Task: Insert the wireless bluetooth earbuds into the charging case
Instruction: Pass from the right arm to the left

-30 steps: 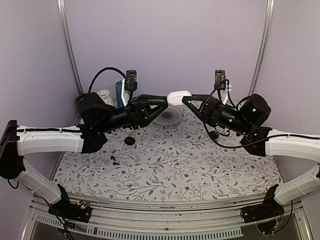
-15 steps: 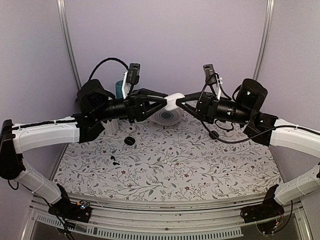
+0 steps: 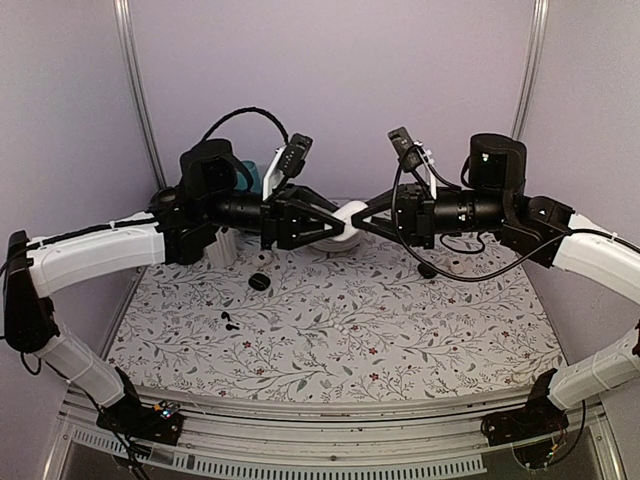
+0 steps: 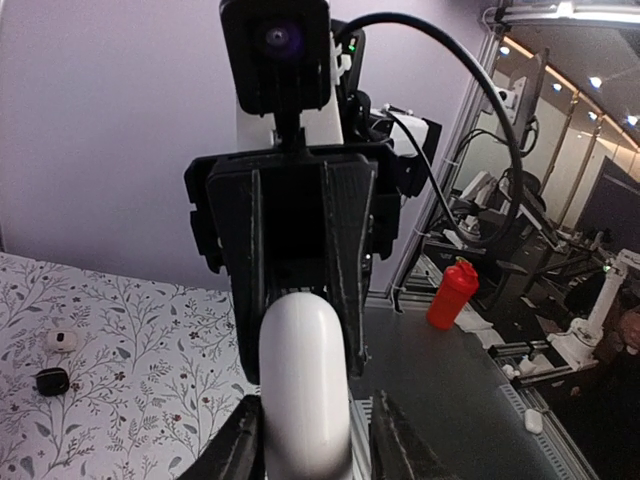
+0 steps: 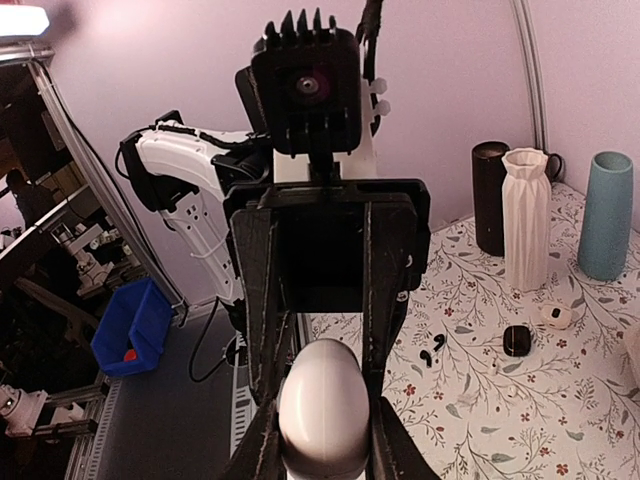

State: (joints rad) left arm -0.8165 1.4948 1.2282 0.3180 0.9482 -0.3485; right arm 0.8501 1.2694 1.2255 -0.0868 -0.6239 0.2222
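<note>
White charging case point(image 4: 305, 385) in right tool point(image 3: 358, 216), left tool point(image 3: 336, 226) straddling it.

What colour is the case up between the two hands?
Plain white. The charging case shows best in the right wrist view.

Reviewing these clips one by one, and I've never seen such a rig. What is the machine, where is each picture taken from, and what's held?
Two robot arms are bolted at the near edge of a patterned table. The wide picture looks down from above and behind them; the other two come from a camera on each wrist, facing its own claw. In mid-air the right claw is shut on a white charging case; the left claw flanks the same case, though whether it grips is unclear. On the table lie a small black case and black earbuds, with a white vase and a teal vase at the back.
</note>
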